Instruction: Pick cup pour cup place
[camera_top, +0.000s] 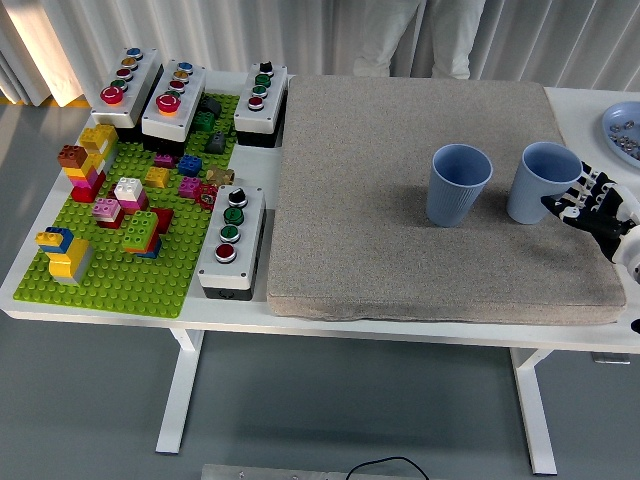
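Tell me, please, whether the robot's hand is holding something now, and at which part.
The right hand is at the right side of the right blue cup, fingers against its wall; whether the grasp has closed cannot be told.

We saw two blue cups standing upright on the grey mat (400, 200), the left cup (458, 185) a little apart from the right cup (543, 182). Our right hand (592, 206) reached in from the right edge with its fingers (572, 200) at the right cup's side. A green brick baseplate (130, 240) and button boxes (230, 240) lay at the table's left.
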